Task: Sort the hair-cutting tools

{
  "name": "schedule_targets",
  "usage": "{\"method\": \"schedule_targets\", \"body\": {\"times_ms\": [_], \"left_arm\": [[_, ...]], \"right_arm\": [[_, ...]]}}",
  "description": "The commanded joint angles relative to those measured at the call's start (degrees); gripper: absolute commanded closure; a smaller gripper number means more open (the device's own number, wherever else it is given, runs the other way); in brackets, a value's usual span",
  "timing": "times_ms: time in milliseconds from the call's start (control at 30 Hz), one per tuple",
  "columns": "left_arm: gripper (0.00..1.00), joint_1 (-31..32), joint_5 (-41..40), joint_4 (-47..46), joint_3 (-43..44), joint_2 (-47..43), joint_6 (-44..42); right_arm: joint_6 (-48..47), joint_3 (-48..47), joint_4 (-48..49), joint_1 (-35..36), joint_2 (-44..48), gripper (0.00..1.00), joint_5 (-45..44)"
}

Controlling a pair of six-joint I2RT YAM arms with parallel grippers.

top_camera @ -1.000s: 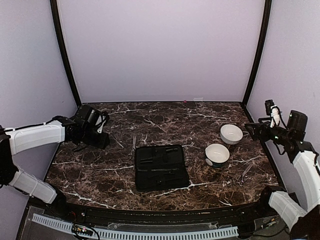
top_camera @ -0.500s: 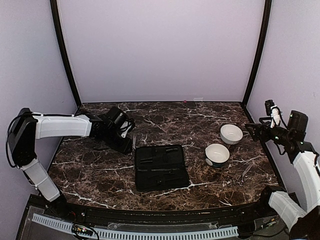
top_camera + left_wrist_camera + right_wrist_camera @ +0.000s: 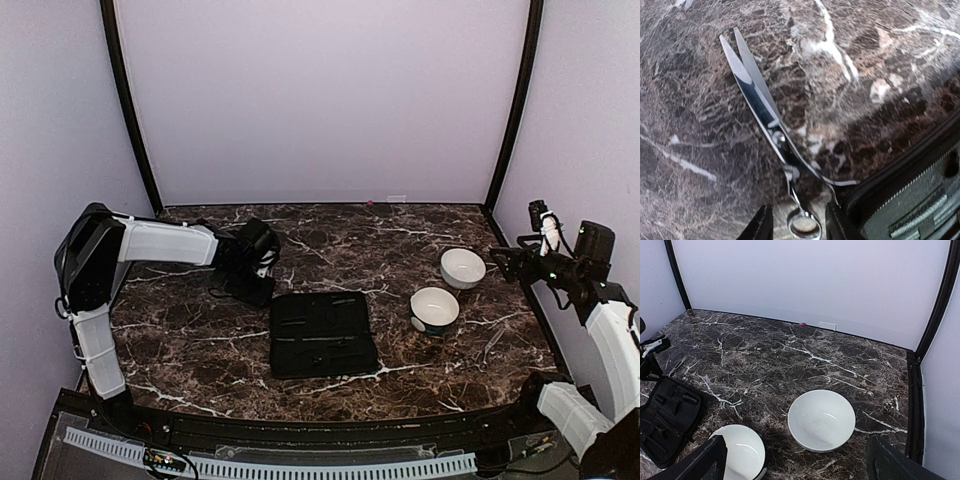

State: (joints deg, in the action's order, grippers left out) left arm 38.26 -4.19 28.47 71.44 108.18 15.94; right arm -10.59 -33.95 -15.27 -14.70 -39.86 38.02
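A pair of silvery scissors [image 3: 762,107] lies flat on the marble, blades pointing away, just beyond the far left corner of the open black case [image 3: 322,333]. My left gripper [image 3: 799,226] is open and low over them, one fingertip [image 3: 762,225] on each side of a ring handle [image 3: 805,228], with gaps showing. In the top view the left gripper [image 3: 260,290] hides most of the scissors. Slim dark tools [image 3: 305,322] sit strapped in the case. My right gripper [image 3: 795,470] is open and empty, held high at the right edge above the bowls.
Two white bowls [image 3: 463,267] [image 3: 434,309] stand right of the case; the right wrist view shows them too, the farther bowl [image 3: 821,420] and the nearer bowl [image 3: 737,452]. The case edge [image 3: 910,200] lies right beside my left fingers. Lilac walls and black posts close the table in.
My left arm has swung from the table's left edge rightward to the case's far left corner and come down over the scissors. The right arm has held still.
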Motion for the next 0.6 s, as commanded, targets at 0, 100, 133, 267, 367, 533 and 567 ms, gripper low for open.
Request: {"method": "schedule_targets", "body": {"times_ms": [0, 100, 133, 267, 367, 533, 567], "left_arm": [[0.66, -0.12, -3.96, 2.76, 3.84, 3.44, 1.92], [0.68, -0.31, -5.04, 4.2, 6.09, 5.97, 2.8], [0.7, -0.36, -4.86, 4.27, 6.5, 6.51, 2.78], [0.77, -0.61, -4.9, 5.58, 7.01, 7.39, 2.38], [0.84, -1.34, -5.69, 8.01, 6.56, 7.2, 1.45], [0.91, -4.15, -8.3, 10.81, 1.06, 2.74, -1.06], [0.93, -5.3, -8.13, 10.63, -0.78, 1.22, -1.79]], "right_arm": [[-0.57, -0.34, 0.63, -0.34, 0.21, 0.03, 1.8], [-0.7, -0.34, 0.59, -0.37, -0.49, 0.03, 2.11], [-0.65, -0.4, 0.66, -0.34, -0.63, 0.03, 2.08], [-0.66, -0.48, 0.56, -0.33, -1.48, 0.04, 1.91], [-0.73, -0.61, 0.35, -0.33, -2.1, 0.04, 1.8], [-0.7, -0.74, 0.16, -0.3, -3.16, 0.04, 2.18], [-0.66, -0.67, 0.19, -0.3, -3.39, 0.04, 2.38]]}}
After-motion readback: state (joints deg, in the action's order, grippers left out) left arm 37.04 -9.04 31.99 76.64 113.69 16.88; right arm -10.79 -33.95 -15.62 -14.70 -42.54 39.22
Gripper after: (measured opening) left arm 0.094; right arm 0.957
